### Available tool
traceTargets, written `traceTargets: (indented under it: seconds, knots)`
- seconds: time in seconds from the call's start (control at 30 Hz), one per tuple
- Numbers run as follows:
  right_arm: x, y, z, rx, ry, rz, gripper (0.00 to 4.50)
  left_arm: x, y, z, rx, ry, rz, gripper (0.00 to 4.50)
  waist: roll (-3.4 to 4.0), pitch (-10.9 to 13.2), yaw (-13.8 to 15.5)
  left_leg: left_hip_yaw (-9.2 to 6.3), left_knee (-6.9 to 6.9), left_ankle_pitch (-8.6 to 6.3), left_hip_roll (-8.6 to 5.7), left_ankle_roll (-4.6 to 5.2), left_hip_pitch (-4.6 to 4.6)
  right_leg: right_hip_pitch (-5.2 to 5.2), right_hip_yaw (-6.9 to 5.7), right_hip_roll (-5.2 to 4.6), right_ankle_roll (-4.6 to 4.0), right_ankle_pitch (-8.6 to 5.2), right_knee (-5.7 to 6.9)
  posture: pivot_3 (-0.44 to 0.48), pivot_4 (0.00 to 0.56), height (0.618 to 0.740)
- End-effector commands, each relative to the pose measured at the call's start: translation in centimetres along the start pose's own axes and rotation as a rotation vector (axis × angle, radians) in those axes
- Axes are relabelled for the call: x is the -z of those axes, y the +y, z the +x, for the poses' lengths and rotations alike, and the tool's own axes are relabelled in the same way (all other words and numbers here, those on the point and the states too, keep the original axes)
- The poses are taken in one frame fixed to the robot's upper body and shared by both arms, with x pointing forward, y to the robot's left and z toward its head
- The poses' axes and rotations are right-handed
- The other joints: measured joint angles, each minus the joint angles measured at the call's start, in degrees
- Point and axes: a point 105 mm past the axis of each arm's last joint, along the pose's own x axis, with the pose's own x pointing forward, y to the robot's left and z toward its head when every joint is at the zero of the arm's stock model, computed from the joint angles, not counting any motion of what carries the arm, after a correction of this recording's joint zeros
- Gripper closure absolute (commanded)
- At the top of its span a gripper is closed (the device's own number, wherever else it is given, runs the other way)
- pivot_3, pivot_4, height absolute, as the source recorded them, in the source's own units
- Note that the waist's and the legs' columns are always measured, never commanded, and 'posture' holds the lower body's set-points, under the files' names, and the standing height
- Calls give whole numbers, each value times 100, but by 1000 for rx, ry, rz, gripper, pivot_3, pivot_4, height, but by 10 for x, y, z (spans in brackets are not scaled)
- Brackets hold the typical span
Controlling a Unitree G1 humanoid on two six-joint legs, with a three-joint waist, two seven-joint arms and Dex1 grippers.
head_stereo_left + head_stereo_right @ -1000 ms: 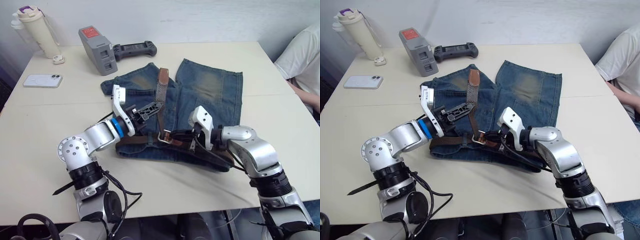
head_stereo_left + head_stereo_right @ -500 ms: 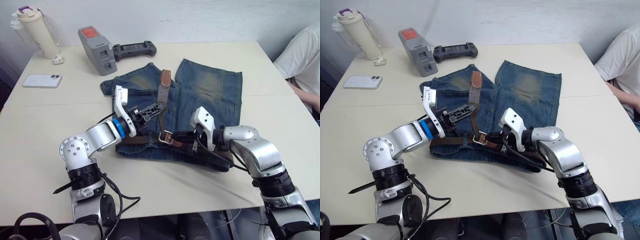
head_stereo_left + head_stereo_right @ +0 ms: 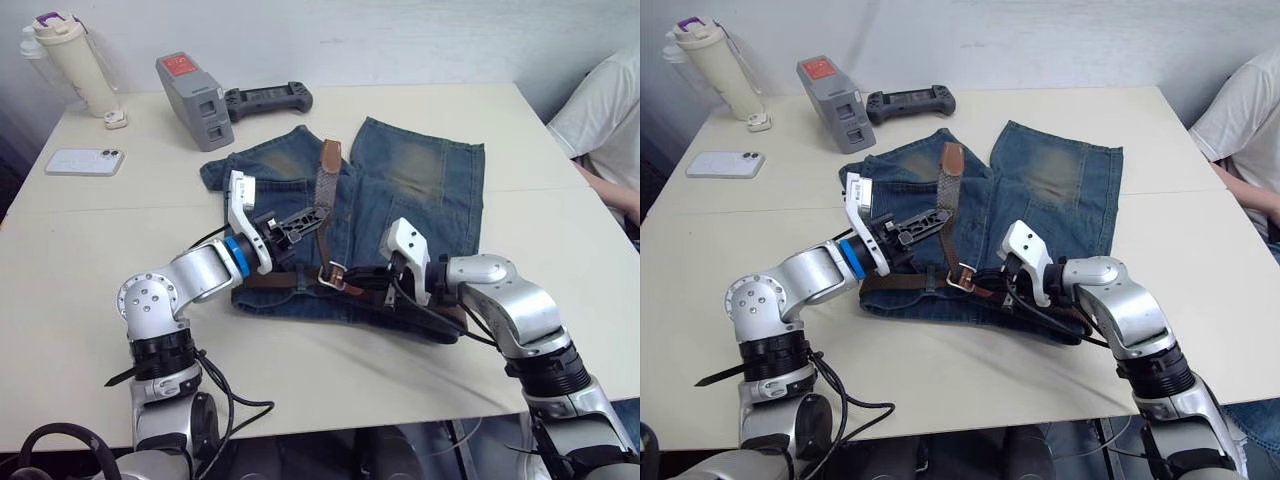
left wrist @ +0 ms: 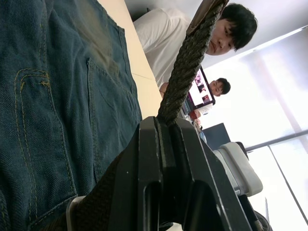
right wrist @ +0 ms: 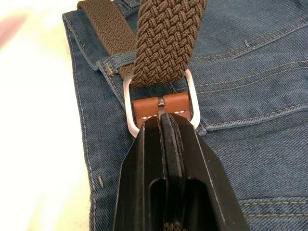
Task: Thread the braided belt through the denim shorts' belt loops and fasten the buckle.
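The denim shorts [image 3: 420, 170] lie flat on the table with the waistband toward me. The braided belt [image 3: 322, 190] runs along the waistband under a belt loop [image 5: 117, 61]. It then passes through the silver buckle [image 3: 330, 272] and climbs over the shorts to its tan tip [image 3: 330, 152]. My left gripper [image 3: 303, 217] is shut on the raised strap partway along. My right gripper [image 5: 161, 118] is shut on the tan leather tab just behind the buckle [image 5: 128, 108], low over the waistband.
At the table's far left stand a cream tumbler [image 3: 72, 60], a white phone [image 3: 85, 160], a grey box with a red label [image 3: 195, 100] and a black controller [image 3: 268, 98]. A person in a white shirt [image 3: 600, 110] sits at the right edge.
Almost nothing has moved. My left gripper has stayed still with the strap, and my right gripper has sunk a little with the buckle.
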Motion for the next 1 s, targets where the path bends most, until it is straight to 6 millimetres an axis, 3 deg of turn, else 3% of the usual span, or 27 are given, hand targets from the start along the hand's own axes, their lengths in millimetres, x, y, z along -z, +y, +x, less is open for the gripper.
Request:
traceTargets:
  seconds: [0.03, 0.37, 1.0]
  knots:
    - [-6, 0, -7, 6, -15, -20, 4459, -3, -8, -1, 41, -15, 7, 4500, 0, 0, 0, 0, 0, 0, 0, 0, 0, 0, 0, 0, 0, 0, 0, 0, 150, 740]
    - [-9, -6, -17, 29, -26, -14, 4459, -3, -9, -2, 44, -8, 8, 4500, 0, 0, 4, 0, 0, 0, 0, 0, 0, 0, 0, 0, 0, 0, -1, 0, 150, 740]
    - [-15, 1, 4, -21, -56, -23, 4459, 0, -9, -4, 39, -5, 4, 4500, 0, 0, -1, -1, -2, 0, 0, 0, 0, 0, 0, 0, 0, 0, -2, 0, 150, 740]
